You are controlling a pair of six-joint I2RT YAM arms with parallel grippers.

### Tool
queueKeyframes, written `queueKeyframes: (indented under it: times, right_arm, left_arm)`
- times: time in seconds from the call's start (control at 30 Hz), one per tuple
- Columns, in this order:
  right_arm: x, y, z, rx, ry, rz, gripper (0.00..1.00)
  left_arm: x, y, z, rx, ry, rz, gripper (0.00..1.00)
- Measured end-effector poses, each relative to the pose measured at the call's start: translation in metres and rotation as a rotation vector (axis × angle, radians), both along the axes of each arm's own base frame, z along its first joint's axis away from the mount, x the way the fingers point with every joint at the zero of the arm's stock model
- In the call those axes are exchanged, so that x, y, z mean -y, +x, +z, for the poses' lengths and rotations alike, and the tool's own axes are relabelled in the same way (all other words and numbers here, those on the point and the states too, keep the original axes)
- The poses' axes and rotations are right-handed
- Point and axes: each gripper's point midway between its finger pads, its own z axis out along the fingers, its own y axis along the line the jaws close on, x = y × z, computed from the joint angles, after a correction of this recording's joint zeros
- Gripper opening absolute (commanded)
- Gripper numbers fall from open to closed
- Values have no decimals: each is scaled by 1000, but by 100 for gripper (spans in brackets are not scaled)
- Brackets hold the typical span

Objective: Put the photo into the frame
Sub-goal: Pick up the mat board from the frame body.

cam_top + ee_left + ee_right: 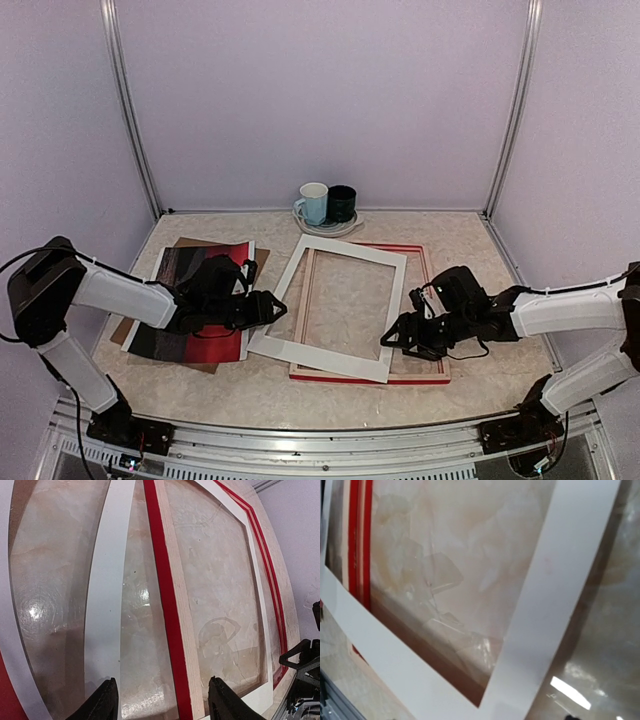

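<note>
The photo, red and dark, lies face up at the left on a brown backing board. The frame lies flat at the centre right, its red and pale wood rail running up the left wrist view. A white mat rests skewed across it. My left gripper sits low at the mat's left edge, open, its fingers straddling the mat strip and the frame rail with nothing held. My right gripper is at the mat's near right corner; its fingers do not show in the right wrist view.
Two mugs, one pale and one dark, stand on a plate at the back centre. Purple walls and metal posts enclose the table. The arm bases sit at the near edge.
</note>
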Motion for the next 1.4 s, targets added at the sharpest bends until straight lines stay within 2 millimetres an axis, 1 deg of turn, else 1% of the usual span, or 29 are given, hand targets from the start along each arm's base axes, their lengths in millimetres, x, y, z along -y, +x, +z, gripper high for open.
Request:
queueKeyframes:
  times: [0.13,0.33,0.43,0.67,1.07,1.4]
  right_arm:
    - [-1,-3,-5,-19,12,-2,72]
    - [-6,-8,-18,-65,23,3,72]
    - [-10,-8,-17,-68,41,7,72]
    - [-16,-5,-13,-71,79,-1,72]
    - [-19,-3,-17,-88,130,-40,72]
    - [-25,3,-9,-54,208,-65,70]
  left_arm:
    - [4,-4,-1,-2,-8,-13,61]
    - [0,-9,-9,-15,-6,-12,61]
    - [0,-11,-11,-23,-7,-12,61]
    - [2,-11,-9,-19,-19,-13,61]
    - [2,-14,-11,-21,-20,-19,61]
    - [3,-14,-10,-19,-27,-20,61]
